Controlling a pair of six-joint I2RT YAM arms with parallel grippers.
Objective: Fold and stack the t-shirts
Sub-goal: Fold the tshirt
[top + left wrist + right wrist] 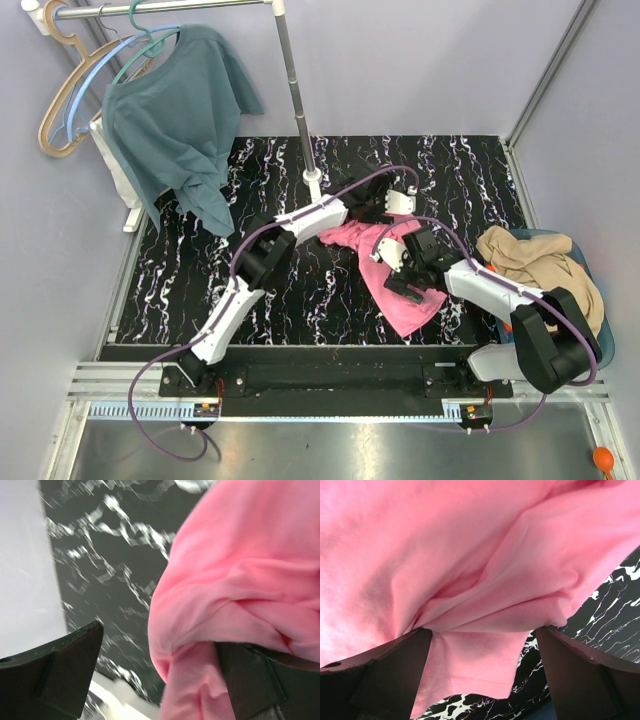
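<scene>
nothing is folded yet: the crumpled bright pink cotton t-shirt [400, 300] lies beneath the left gripper [160, 680] and right gripper [485, 680], jaws apart, the tan-beige t-shirt [530, 258] heaped aside.

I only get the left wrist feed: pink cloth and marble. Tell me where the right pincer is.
Observer: The right pincer is on the same pink t-shirt, near its right side, jaws open with cloth across the gap.
Operator: Report the other shirts.
Observer: A tan t-shirt lies bunched in a blue bin at the table's right edge.
Operator: Say what's at the back.
Observer: A teal shirt hangs on a hanger from the rack, back left.
</scene>
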